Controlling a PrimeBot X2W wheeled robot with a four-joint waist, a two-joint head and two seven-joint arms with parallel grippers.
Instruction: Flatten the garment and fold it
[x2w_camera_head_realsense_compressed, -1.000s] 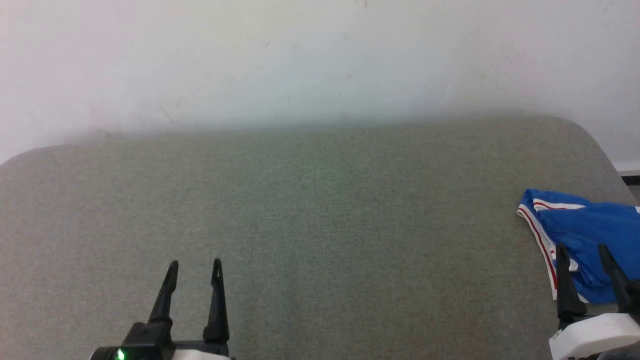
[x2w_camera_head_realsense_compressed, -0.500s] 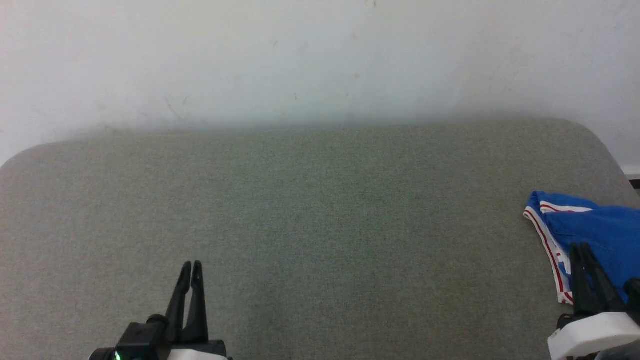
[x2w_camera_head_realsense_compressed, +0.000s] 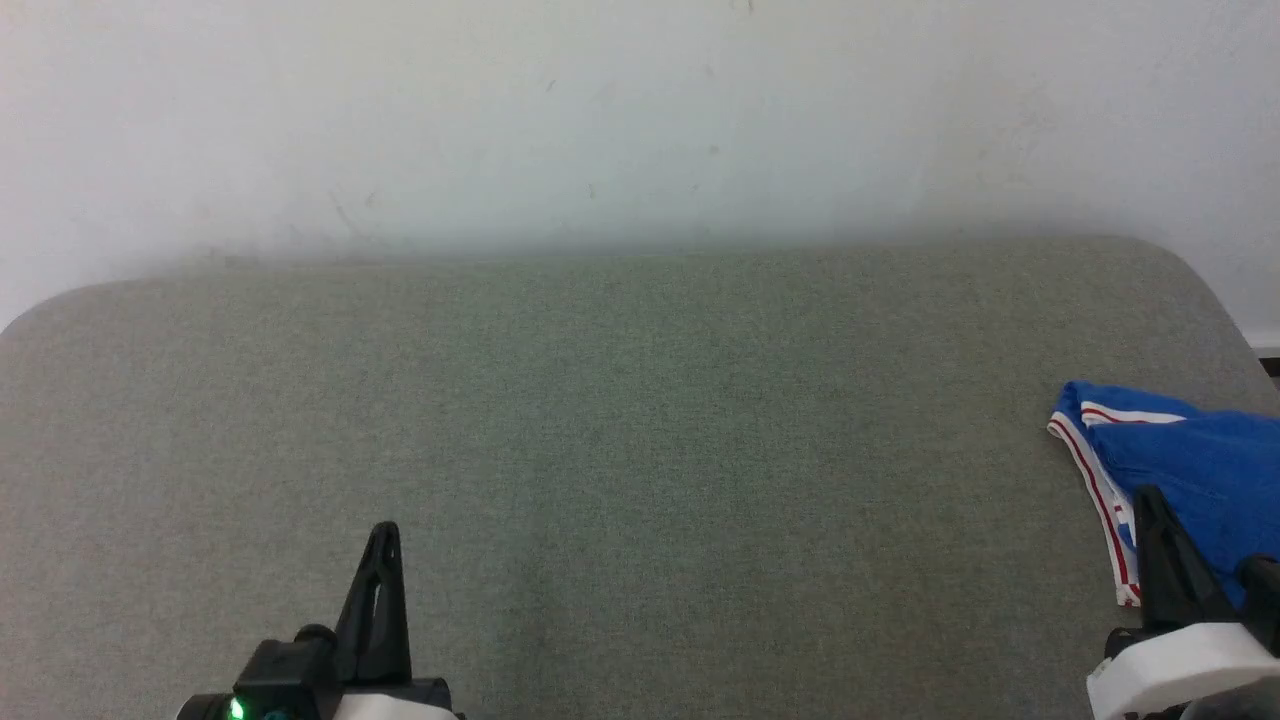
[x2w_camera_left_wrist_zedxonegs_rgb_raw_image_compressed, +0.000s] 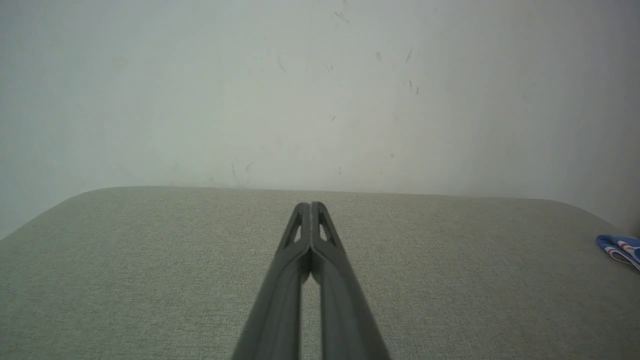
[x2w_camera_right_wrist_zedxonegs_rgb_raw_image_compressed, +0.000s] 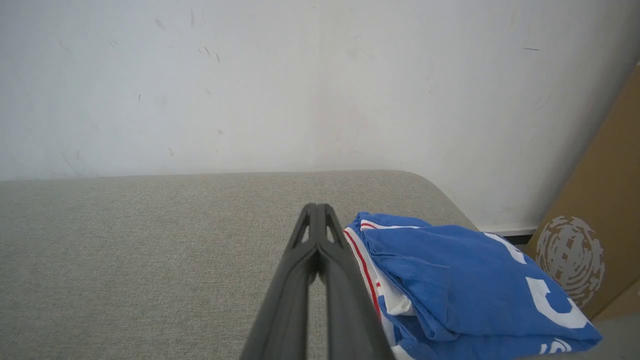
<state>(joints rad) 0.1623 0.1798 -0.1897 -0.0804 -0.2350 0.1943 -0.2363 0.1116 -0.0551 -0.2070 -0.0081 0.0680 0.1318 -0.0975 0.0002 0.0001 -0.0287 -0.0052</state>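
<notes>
The garment (x2w_camera_head_realsense_compressed: 1190, 465) is a bright blue jersey with red-and-white striped trim, lying bunched at the right edge of the grey-green padded table (x2w_camera_head_realsense_compressed: 640, 420). It also shows in the right wrist view as the garment (x2w_camera_right_wrist_zedxonegs_rgb_raw_image_compressed: 450, 270), with white lettering, and as a small blue corner of the garment (x2w_camera_left_wrist_zedxonegs_rgb_raw_image_compressed: 620, 248) in the left wrist view. My right gripper (x2w_camera_head_realsense_compressed: 1150, 497) is shut with nothing in it, its tips over the garment's left edge; the right gripper (x2w_camera_right_wrist_zedxonegs_rgb_raw_image_compressed: 316, 206) has its fingers pressed together. My left gripper (x2w_camera_head_realsense_compressed: 384, 530) is shut and empty over bare table at the lower left, also seen as the left gripper (x2w_camera_left_wrist_zedxonegs_rgb_raw_image_compressed: 310, 204).
A pale wall (x2w_camera_head_realsense_compressed: 640, 120) rises behind the table. A brown cardboard panel (x2w_camera_right_wrist_zedxonegs_rgb_raw_image_compressed: 600, 225) leans beside the table's right end. The table's corners are rounded, and its cloth top stretches bare between the two grippers.
Both grippers have closed from wide open to fully shut, on nothing. The head view shifted slightly, and the right gripper sits at about the same height in it.
</notes>
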